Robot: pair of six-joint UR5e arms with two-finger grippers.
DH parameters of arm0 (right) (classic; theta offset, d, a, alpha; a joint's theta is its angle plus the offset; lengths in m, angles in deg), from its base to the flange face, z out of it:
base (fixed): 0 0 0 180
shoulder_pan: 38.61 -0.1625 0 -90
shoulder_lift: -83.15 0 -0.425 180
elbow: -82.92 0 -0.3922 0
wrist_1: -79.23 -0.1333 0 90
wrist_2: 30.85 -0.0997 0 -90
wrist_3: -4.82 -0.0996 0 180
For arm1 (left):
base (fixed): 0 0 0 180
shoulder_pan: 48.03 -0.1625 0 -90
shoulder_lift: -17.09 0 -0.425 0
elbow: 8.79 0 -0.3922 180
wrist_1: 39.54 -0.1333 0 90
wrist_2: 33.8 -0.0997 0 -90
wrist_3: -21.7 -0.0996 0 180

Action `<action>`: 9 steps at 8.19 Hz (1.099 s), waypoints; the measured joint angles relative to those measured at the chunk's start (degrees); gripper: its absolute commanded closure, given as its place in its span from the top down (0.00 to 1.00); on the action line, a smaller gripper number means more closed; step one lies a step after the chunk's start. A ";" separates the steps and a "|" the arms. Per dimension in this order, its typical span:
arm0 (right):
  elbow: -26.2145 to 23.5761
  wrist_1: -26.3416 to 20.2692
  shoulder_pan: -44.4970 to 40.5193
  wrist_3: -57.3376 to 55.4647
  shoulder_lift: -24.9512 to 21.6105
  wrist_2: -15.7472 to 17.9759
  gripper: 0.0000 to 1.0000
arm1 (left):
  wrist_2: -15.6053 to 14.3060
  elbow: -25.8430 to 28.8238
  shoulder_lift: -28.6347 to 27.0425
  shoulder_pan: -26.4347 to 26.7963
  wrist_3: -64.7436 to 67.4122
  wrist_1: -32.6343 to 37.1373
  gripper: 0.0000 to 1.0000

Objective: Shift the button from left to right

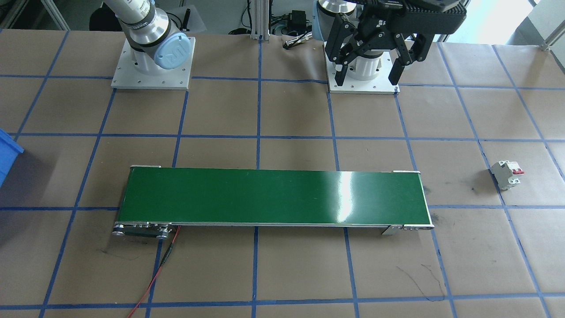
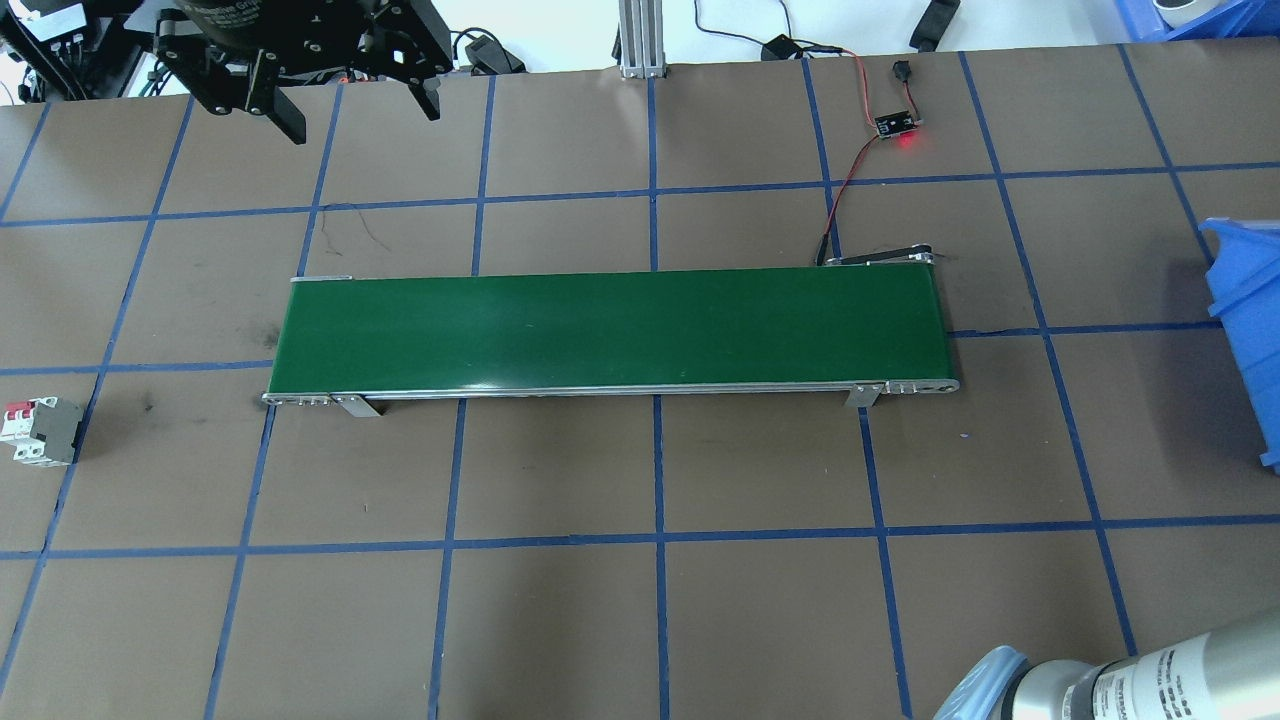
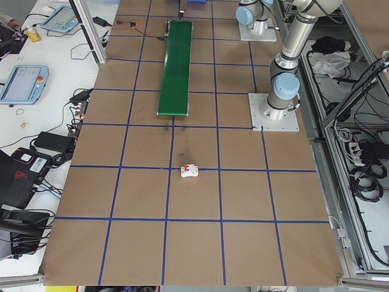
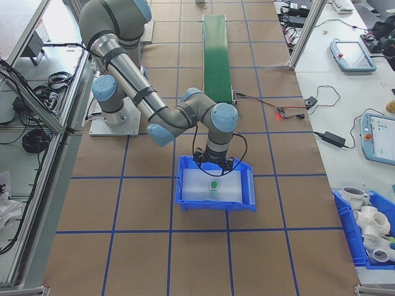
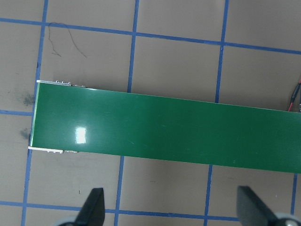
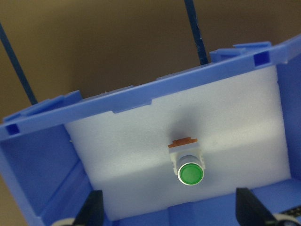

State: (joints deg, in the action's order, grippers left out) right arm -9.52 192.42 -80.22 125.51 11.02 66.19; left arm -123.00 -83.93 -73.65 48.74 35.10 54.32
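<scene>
- I see my right claw (image 6: 168,209) spread open over the blue bin (image 6: 42,155); the button (image 6: 188,165) lies on white foam (image 6: 235,127) just beneath it, between the fingertips, untouched.
- My left claw (image 1: 367,78) hangs open, empty, above the green conveyor (image 5: 164,132) on the counter (image 2: 640,600).

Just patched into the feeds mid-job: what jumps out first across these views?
The long green conveyor belt dominates the middle of the table, with nothing on it. At the table's right end, the right gripper hangs open over a blue bin where the green-capped button sits on white foam. The left gripper hovers open high above the conveyor, and a white circuit breaker lies alone off the belt's left end.
</scene>
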 measured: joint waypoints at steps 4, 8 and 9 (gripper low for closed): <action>0.02 -17.08 -6.20 -20.59 -15.16 -1.27 1.00 | -0.07 0.19 0.22 0.00 0.44 0.00 1.00; 0.72 -25.98 -21.24 -50.88 -20.44 -4.81 1.00 | -0.25 0.13 1.15 0.03 0.71 0.01 1.00; 0.85 -26.52 -26.22 -60.05 -20.65 -5.12 1.00 | -0.27 -0.14 2.18 0.03 0.76 0.14 1.00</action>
State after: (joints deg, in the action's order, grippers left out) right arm -8.68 165.90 -106.45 65.46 -9.63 61.08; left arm -123.27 -84.07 -71.48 48.77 35.86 54.47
